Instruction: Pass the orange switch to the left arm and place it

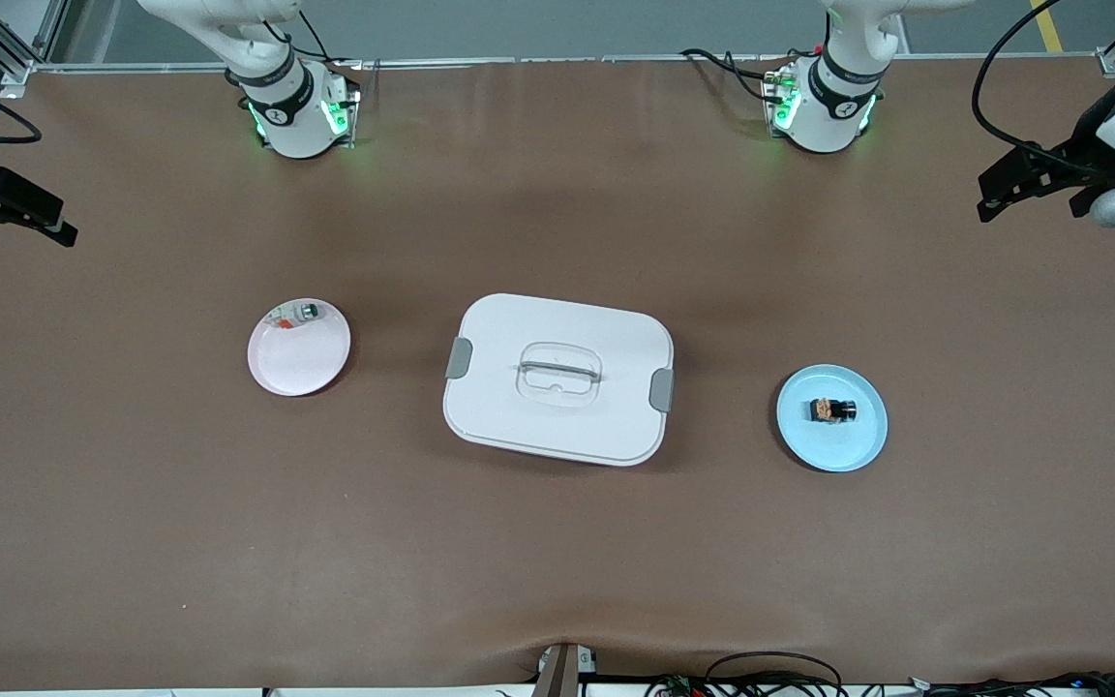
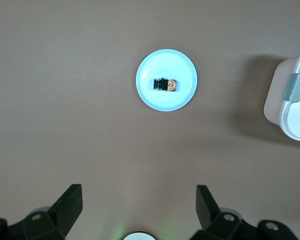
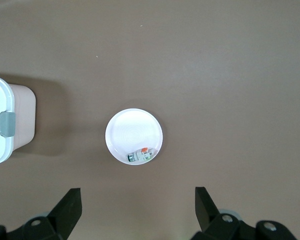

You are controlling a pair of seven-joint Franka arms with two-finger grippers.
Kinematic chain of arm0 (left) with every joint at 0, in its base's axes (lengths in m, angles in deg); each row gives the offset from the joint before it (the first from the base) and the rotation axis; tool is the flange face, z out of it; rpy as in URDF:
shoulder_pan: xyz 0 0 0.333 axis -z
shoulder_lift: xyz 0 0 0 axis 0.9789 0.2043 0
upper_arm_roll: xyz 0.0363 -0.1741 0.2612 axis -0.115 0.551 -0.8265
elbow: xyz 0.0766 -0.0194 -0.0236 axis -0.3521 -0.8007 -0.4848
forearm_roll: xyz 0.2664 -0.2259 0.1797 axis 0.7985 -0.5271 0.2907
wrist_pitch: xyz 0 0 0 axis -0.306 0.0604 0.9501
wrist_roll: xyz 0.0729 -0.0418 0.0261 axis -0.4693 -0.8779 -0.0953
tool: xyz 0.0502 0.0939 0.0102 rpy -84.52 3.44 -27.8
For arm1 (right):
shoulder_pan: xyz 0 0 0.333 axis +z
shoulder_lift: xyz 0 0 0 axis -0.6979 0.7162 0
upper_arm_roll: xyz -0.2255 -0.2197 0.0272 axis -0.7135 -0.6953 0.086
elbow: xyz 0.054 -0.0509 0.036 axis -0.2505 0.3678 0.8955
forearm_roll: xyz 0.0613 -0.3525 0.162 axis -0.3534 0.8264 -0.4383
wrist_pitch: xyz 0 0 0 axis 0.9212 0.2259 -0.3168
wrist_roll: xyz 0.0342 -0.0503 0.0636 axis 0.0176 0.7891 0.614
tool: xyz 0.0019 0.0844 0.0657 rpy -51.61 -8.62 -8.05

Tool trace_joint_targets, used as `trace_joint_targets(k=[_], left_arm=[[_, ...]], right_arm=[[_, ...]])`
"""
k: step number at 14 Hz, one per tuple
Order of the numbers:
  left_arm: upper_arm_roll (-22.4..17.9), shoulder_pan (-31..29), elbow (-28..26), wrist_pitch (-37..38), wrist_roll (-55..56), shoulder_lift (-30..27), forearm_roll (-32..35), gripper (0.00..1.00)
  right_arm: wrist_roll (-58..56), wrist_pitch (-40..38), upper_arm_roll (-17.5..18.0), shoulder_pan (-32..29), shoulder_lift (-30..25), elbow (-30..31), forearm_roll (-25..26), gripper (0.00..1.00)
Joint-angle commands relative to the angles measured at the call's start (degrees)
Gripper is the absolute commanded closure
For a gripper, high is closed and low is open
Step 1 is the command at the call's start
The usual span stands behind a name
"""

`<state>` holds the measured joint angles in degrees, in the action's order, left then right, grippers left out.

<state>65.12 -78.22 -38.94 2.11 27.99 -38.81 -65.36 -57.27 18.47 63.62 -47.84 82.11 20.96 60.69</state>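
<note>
Switch pickup hasn't begun, as I read it. Orange switch [image 1: 831, 410] lies in the pink plate, left of frame centre in the front view, toward the right arm's end of the table. Box [image 1: 557, 378] sits mid-frame between that plate and the blue plate, which holds a small black-and-copper part.

Left gripper [image 2: 139, 202] hangs high at the frame's right edge, fingers spread wide, nothing in them; its wrist cam shows the blue plate. Right gripper [image 3: 138, 202] is up at the left edge, also spread & empty, pink plate in its cam.

Next move, my call: right arm drops onto the switch, pinches it, then hands over to the left arm w/o clipping the box.

Count: 2 arms, 2 plates, 1 box, 1 switch, 1 black-and-copper part.
</note>
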Motion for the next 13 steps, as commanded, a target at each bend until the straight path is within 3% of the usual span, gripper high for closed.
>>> trace_joint_targets(k=[1,13], left_arm=[[0.05,0.19,-0.26,-0.12,1.17,-0.45,0.86,0.0],[-0.39,-0.08,-0.26,-0.56,3.1,-0.45,-1.07,0.0]], right_arm=[[0.83,0.85,0.38,-0.29,-2.05,2.17,-0.2,0.0],[-0.14,0.5,0.47,-0.11,-1.97,2.26,-0.2,0.0]])
